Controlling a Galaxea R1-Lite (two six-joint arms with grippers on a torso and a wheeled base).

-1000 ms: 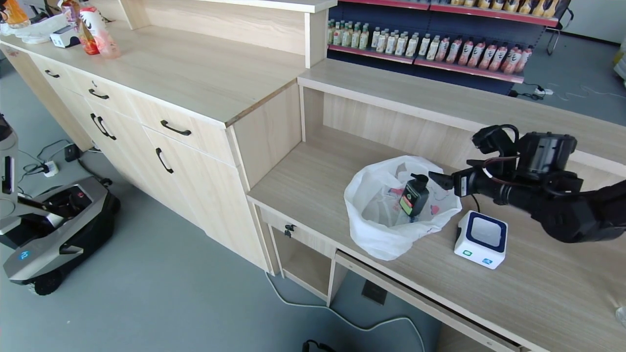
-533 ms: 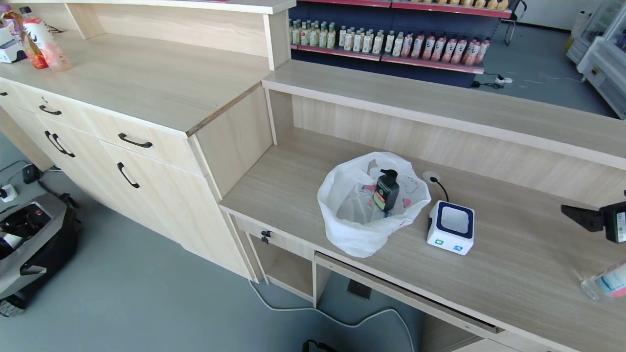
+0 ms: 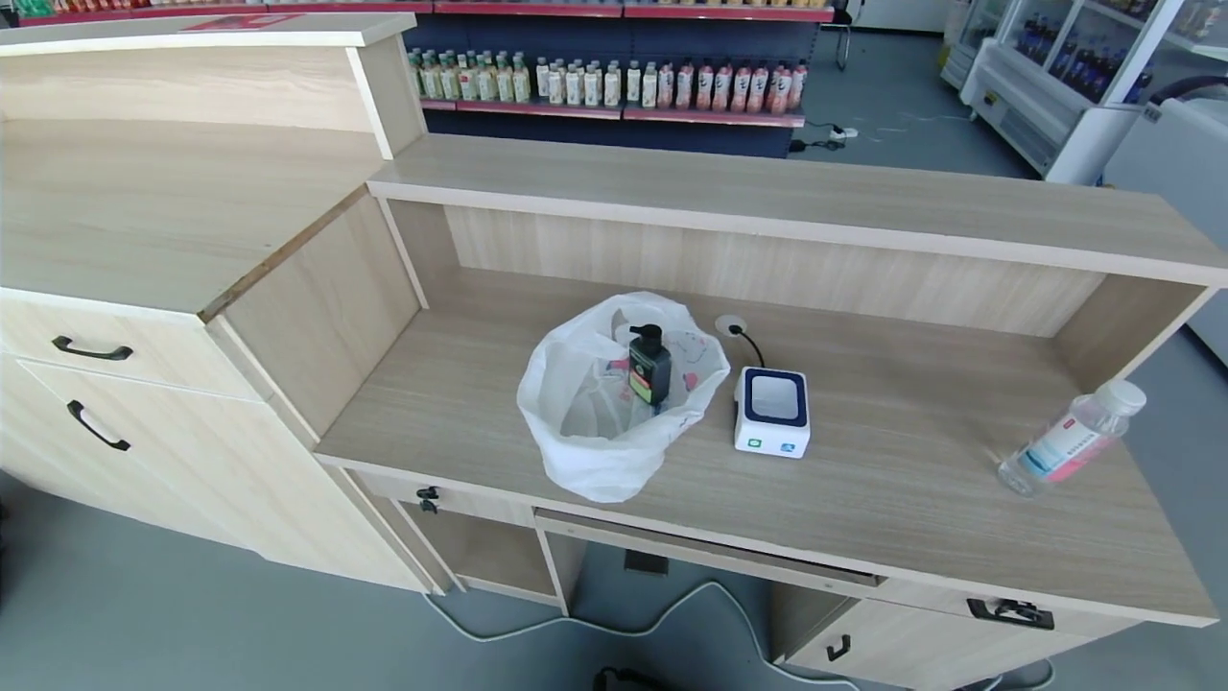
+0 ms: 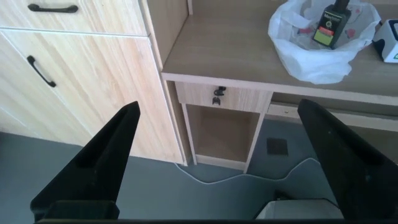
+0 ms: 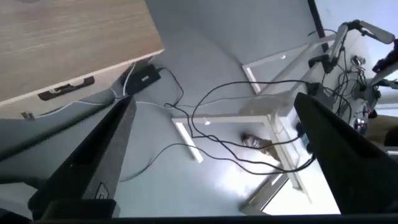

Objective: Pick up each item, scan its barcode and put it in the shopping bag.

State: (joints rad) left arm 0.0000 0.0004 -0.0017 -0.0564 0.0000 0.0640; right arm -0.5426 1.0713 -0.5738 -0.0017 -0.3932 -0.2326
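1 pump btl (image 3: 649,365) in bag (image 3: 585,470), 1 water btl (image 3: 1070,440); both end effectors (image 4: 219,106) (image 5: 214,99) wide apart, empty.

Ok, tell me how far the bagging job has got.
Done: the pump bottle stands in the shopping bag. In hand: nothing; the left pincer and right pincer are open and empty. Left: the clear bottle standing on the counter needs scanning at the scanner, then bagging.

Light wood counter (image 3: 863,499) with a raised ledge (image 3: 767,197) behind. Drawers, black handles (image 3: 91,350), at left. Grey floor (image 3: 192,614). Bottle shelves (image 3: 624,86) beyond, glass-door fridge (image 3: 1074,58) far right.
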